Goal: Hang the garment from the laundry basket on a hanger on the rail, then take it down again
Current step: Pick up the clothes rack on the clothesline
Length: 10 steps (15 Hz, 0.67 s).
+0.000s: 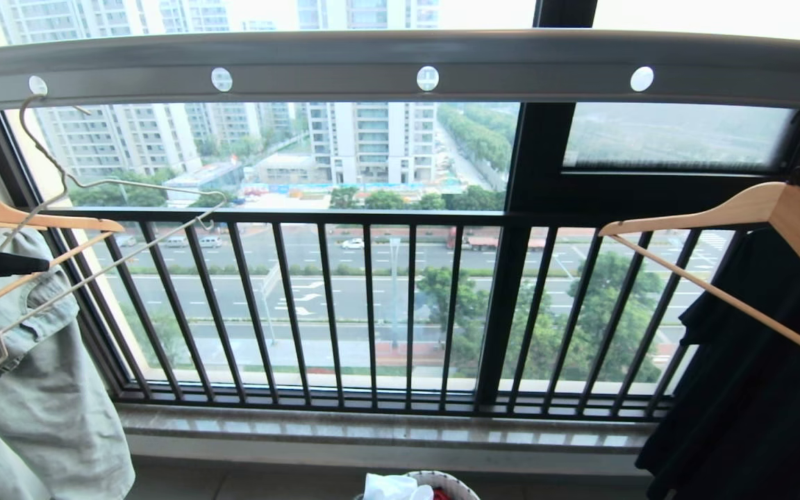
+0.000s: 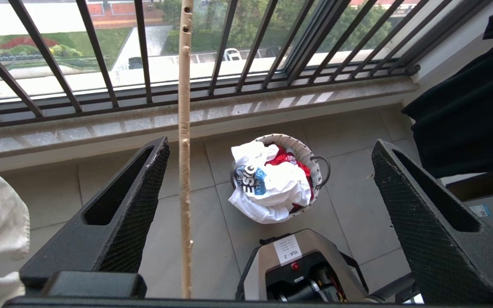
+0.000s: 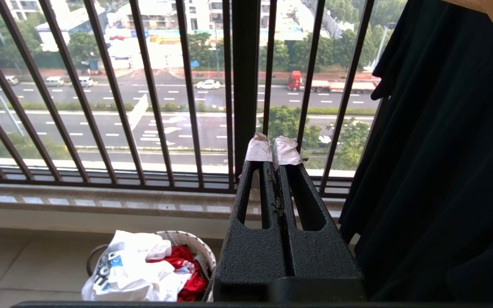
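Garment (image 2: 272, 184): lying crumpled in laundry basket (image 2: 304, 149); probably soft, light, best pinched at a raised fold; left gripper (image 2: 268, 205) gaping wide, empty; right gripper (image 3: 272, 149) closed on nothing.

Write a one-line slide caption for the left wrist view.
Open left tool straddles a hanger bar above the floor-standing laundry basket holding the white T-shirt.

High-rise apt balcony: drying rail (image 1: 344, 66), hung clothes (image 1: 754, 389), street below
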{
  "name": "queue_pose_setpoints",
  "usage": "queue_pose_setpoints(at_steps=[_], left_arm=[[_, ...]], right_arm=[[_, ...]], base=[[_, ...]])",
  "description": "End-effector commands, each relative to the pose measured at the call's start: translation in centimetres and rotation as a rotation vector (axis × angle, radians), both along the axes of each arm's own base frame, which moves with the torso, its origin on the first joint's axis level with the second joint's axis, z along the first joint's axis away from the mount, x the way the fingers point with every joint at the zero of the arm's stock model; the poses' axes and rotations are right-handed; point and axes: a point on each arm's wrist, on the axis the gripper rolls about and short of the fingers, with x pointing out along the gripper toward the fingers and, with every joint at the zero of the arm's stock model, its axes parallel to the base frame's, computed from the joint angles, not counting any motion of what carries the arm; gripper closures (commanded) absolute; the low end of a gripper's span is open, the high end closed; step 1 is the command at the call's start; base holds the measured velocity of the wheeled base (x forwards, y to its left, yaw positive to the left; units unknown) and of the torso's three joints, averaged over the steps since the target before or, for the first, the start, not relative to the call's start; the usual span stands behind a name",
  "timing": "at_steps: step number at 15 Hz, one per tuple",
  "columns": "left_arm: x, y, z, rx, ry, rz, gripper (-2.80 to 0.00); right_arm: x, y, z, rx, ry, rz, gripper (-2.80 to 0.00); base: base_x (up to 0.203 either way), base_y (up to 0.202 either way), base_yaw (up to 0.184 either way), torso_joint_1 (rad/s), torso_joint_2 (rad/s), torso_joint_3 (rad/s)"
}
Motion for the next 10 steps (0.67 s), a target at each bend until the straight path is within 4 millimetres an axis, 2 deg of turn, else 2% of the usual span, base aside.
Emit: queue_pose_setpoints(at_steps=[1, 10], left_arm=[[0.06, -0.1, 0.06, 0.002, -0.006, -0.013, -2.8], [0.58, -0.21, 0.34, 0.001, -0.019, -0.004, -2.8]], right_arm=[[0.01, 0.0, 0.0, 0.0, 0.001, 0.0, 0.0], [0.01, 0.0, 0.02, 0.0, 0.0, -0.001, 0.0]], base=[[0.0, 0.0, 0.0, 0.0, 0.0, 0.0], [0.0, 0.0, 0.0, 0.0, 0.0, 0.0]])
